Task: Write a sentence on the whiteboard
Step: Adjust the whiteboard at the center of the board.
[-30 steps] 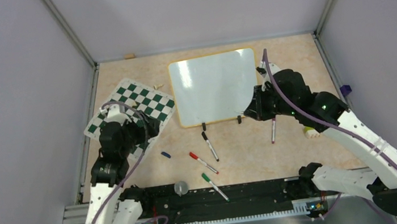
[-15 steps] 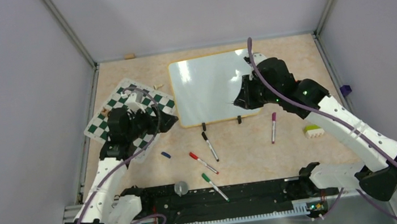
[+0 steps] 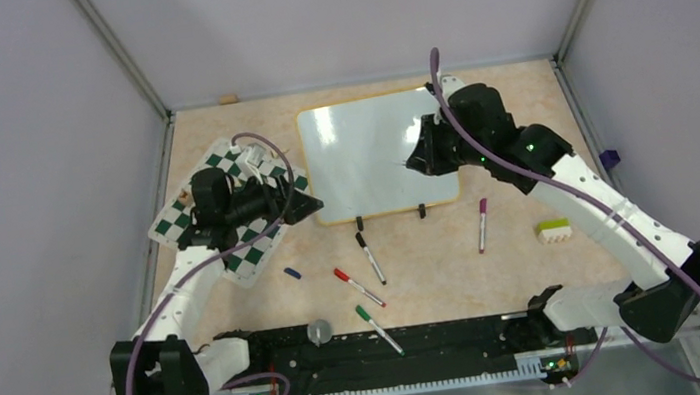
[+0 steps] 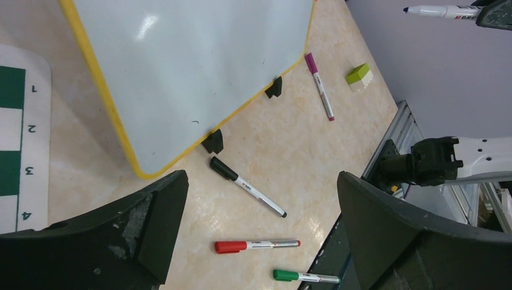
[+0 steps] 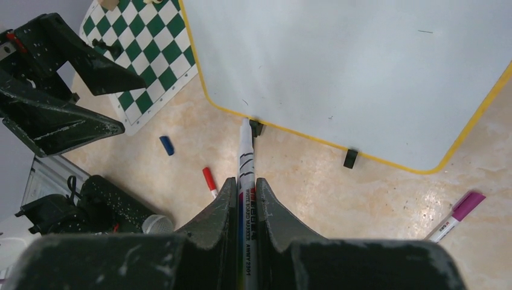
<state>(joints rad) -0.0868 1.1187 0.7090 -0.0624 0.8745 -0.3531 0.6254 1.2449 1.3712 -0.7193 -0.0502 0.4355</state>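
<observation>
Lying flat toward the table's (image 3: 424, 259) far side: whiteboard (image 3: 367, 160). Right end effector (image 5: 244, 184) clamped on a marker (image 5: 246, 157), over the board's right part; tip contact unclear. Left end effector (image 4: 259, 193) spread open beside board's near-left corner, above chess mat (image 3: 221, 161).

R gripper (image 5: 244, 183) at bottom centre, fingers pinched tight on white marker (image 5: 245, 151), which points up-frame. Its tip sits by the left clip (image 5: 256, 128); can't tell if they touch. Whiteboard (image 5: 362, 66) fills the upper right: yellow rim, glossy, a few tiny dark specks. Right clip (image 5: 350, 158) sits on its lower edge. Chess mat (image 5: 145, 54) upper left. L gripper (image 5: 130, 103) at left edge, fingers spread. Blue cap (image 5: 166, 145) and red marker (image 5: 209, 180) lie left of centre on the table (image 5: 362, 205), purple marker (image 5: 459, 214) lower right.
</observation>
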